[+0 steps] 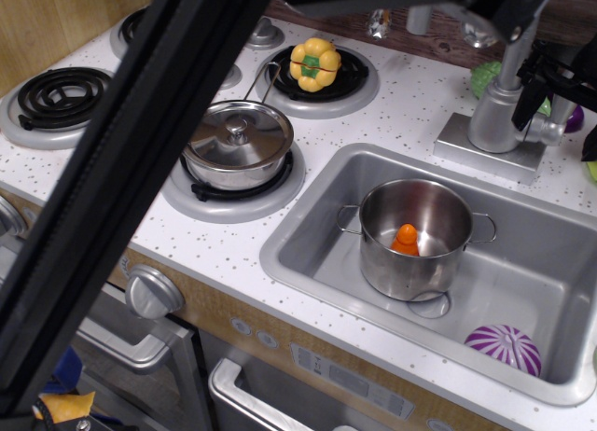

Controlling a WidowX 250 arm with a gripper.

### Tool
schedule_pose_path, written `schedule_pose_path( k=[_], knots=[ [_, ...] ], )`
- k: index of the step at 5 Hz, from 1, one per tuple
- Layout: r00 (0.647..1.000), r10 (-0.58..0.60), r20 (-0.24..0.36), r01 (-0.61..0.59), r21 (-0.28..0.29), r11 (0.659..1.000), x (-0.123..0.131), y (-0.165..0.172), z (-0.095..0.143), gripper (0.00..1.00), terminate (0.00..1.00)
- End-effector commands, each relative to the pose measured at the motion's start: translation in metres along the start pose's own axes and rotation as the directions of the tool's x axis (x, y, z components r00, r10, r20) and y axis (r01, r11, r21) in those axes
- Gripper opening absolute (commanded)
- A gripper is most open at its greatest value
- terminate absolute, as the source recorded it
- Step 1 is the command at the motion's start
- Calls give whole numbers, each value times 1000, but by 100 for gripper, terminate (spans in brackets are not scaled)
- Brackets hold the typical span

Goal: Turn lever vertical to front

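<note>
Gripper (566,93): black, thin-fingered, at the right edge of the view beside the faucet column. Its fingers sit on either side of the lever (550,131), but overlap and the frame edge prevent a finding on whether they are clamped or apart; I cannot tell.

Lever: short stubby silver-grey rod, rounded end, smooth metallic finish. It juts sideways from the faucet column (497,109), directly at the fingertips, long axis roughly level and pointing away from the column. Judgement: the turn depends on swinging that axis about the column joint toward the counter front.

Just beyond the fingertips, a purple item and green pieces, partly hidden.

Further from the gripper, in the grey moulded sink (317,254): a polished steel pot (415,240) holding a small orange object, and a purple striped ball (504,347).

Farthest: lidded steel pan (238,144), yellow pepper (315,62), black coil burners.
</note>
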State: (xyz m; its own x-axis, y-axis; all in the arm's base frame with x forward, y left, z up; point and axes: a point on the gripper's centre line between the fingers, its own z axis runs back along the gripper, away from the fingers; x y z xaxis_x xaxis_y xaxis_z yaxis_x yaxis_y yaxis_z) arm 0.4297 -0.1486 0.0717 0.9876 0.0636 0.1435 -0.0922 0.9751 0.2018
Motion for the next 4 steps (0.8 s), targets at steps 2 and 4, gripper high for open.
schedule_pose_path(
  k=[2, 4],
  knots=[
    [999, 8, 45, -10, 29, 1000, 6, -2, 6, 100, 0],
    [989, 28, 145, -38, 66, 997, 20, -2, 21, 100, 0]
  ],
)
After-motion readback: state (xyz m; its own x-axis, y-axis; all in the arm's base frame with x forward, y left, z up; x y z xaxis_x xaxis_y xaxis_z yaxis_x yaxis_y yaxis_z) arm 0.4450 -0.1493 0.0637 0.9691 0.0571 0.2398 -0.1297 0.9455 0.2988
